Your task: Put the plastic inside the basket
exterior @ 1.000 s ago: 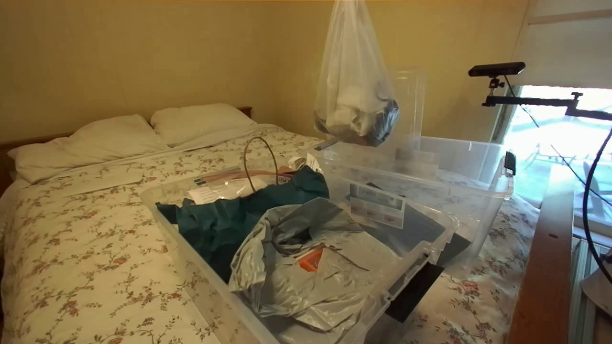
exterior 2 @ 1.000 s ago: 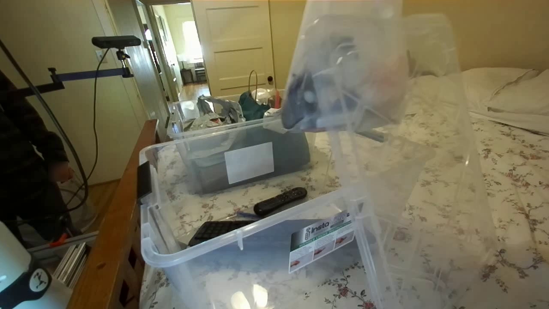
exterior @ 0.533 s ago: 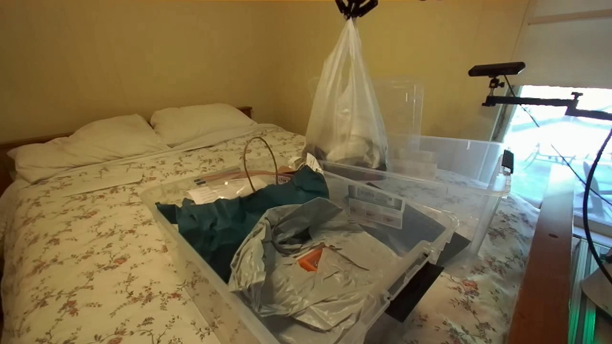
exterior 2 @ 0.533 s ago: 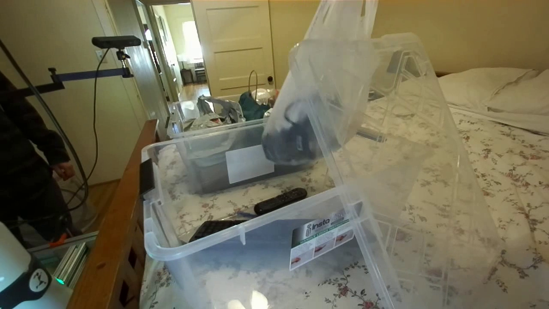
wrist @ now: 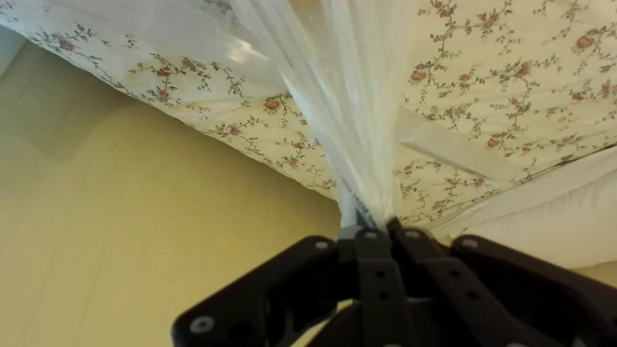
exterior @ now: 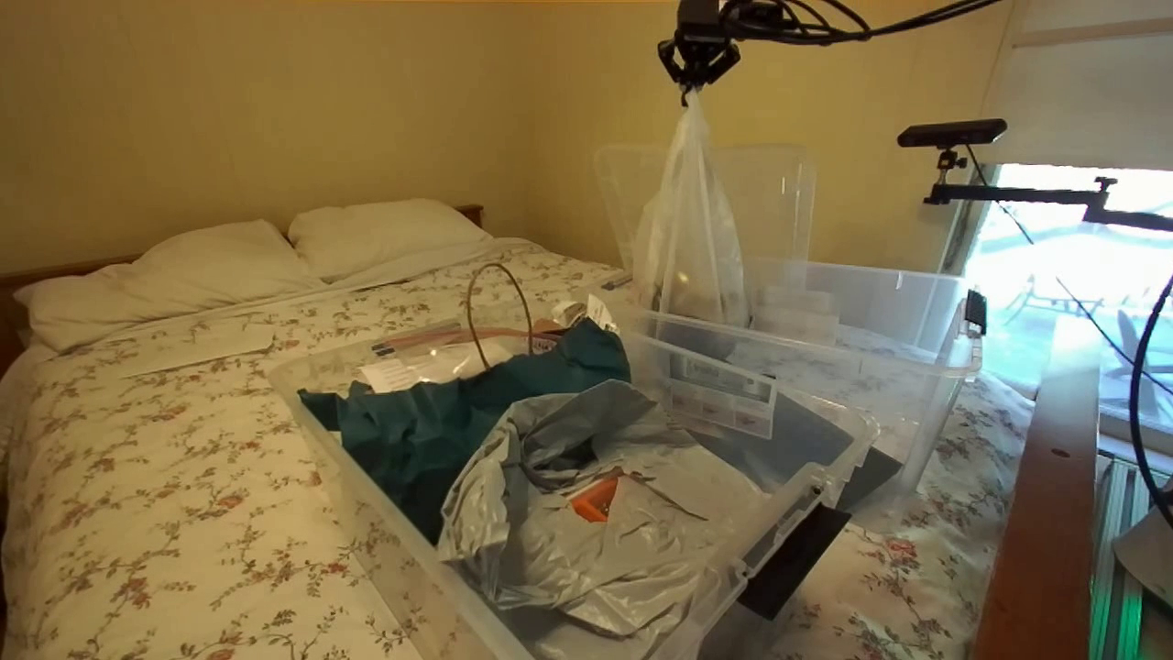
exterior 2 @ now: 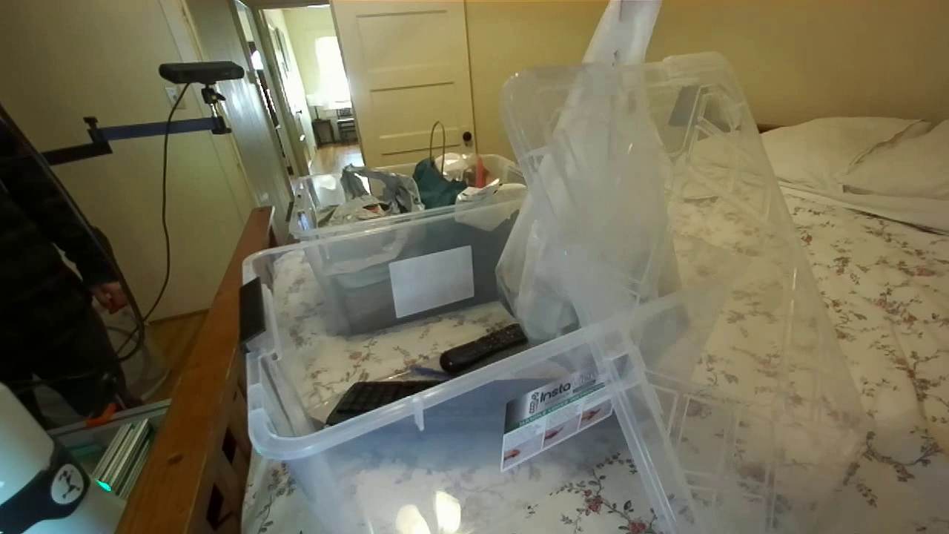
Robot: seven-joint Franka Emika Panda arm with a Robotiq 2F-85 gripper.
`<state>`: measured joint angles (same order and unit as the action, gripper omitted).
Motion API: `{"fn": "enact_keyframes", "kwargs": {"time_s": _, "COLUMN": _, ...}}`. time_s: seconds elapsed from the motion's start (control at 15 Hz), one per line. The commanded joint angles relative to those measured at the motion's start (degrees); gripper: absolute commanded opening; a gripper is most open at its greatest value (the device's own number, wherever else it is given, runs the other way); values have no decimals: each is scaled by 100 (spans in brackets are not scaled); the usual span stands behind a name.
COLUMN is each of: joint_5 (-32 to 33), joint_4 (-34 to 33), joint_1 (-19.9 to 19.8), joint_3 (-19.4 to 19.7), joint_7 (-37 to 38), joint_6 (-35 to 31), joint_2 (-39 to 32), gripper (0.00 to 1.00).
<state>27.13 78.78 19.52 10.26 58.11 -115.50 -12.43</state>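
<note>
My gripper (exterior: 694, 89) is shut on the gathered top of a translucent white plastic bag (exterior: 694, 234), which hangs below it. In the wrist view the fingertips (wrist: 378, 232) pinch the bag's handles (wrist: 352, 120). The bag also shows in an exterior view (exterior 2: 593, 222), partly behind a clear upright lid. Its bottom is low, around the rim of a clear plastic bin (exterior 2: 419, 408), at the end by the lid. Dark contents show faintly in it. I cannot tell whether it touches the bin floor. The bin also shows in an exterior view (exterior: 916, 367).
The clear lid (exterior 2: 712, 148) stands up at the bin's side. A second clear bin (exterior: 339, 486) holds a grey plastic package (exterior: 632, 550) and a teal bag (exterior: 412, 431). A black remote (exterior 2: 485, 348) and keyboard (exterior 2: 378, 399) show through the bin's opening. A wooden footboard (exterior: 1045, 495) runs alongside.
The gripper has come down into an exterior view with the bag in it. The bag has dropped from well above the bins to around rim level, and lately shifted sideways towards the lid.
</note>
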Motion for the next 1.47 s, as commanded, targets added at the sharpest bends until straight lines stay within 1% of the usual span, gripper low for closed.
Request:
{"fn": "enact_keyframes", "kwargs": {"time_s": 0.0, "joint_5": -166, "joint_4": 628, "joint_1": -9, "joint_3": -95, "joint_7": -411, "joint_6": -135, "joint_2": 414, "gripper": 0}}
{"fn": "enact_keyframes", "kwargs": {"time_s": 0.07, "joint_5": -271, "joint_4": 842, "joint_1": -28, "joint_3": -126, "joint_7": -566, "joint_6": -182, "joint_2": 444, "gripper": 0}}
{"fn": "enact_keyframes", "kwargs": {"time_s": 0.13, "joint_5": -248, "joint_4": 1006, "joint_1": -377, "joint_3": -557, "joint_7": -687, "joint_6": -96, "joint_2": 501, "gripper": 0}}
{"fn": "enact_keyframes", "kwargs": {"time_s": 0.27, "joint_5": -353, "joint_4": 1406, "joint_1": -495, "joint_3": -741, "joint_7": -959, "joint_6": 18, "joint_2": 613, "gripper": 0}}
{"fn": "enact_keyframes", "kwargs": {"time_s": 0.4, "joint_5": -495, "joint_4": 1653, "joint_1": -617, "joint_3": -923, "joint_7": -1162, "joint_6": 203, "joint_2": 632, "gripper": 0}}
{"fn": "enact_keyframes", "kwargs": {"time_s": 0.53, "joint_5": -726, "joint_4": 1777, "joint_1": -717, "joint_3": -1053, "joint_7": -1327, "joint_6": 558, "joint_2": 594, "gripper": 0}}
{"fn": "enact_keyframes", "kwargs": {"time_s": 0.67, "joint_5": -831, "joint_4": 1783, "joint_1": -769, "joint_3": -1133, "joint_7": -1244, "joint_6": 930, "joint_2": 454, "gripper": 0}}
{"fn": "enact_keyframes", "kwargs": {"time_s": 0.73, "joint_5": -774, "joint_4": 1717, "joint_1": -746, "joint_3": -1173, "joint_7": -1072, "joint_6": 1053, "joint_2": 304, "gripper": 0}}
{"fn": "enact_keyframes", "kwargs": {"time_s": 0.93, "joint_5": -749, "joint_4": 1486, "joint_1": -647, "joint_3": -1310, "joint_7": -709, "joint_6": 1131, "joint_2": -137, "gripper": 0}}
{"fn": "enact_keyframes", "kwargs": {"time_s": 1.2, "joint_5": -610, "joint_4": 1379, "joint_1": -388, "joint_3": -1514, "joint_7": -524, "joint_6": 1231, "joint_2": -567, "gripper": 0}}
{"fn": "enact_keyframes", "kwargs": {"time_s": 1.33, "joint_5": -674, "joint_4": 1383, "joint_1": -320, "joint_3": -1553, "joint_7": -506, "joint_6": 983, "joint_2": -802, "gripper": 0}}
{"fn": "enact_keyframes", "kwargs": {"time_s": 1.4, "joint_5": -575, "joint_4": 1329, "joint_1": -258, "joint_3": -1530, "joint_7": -422, "joint_6": 886, "joint_2": -1011, "gripper": 0}}
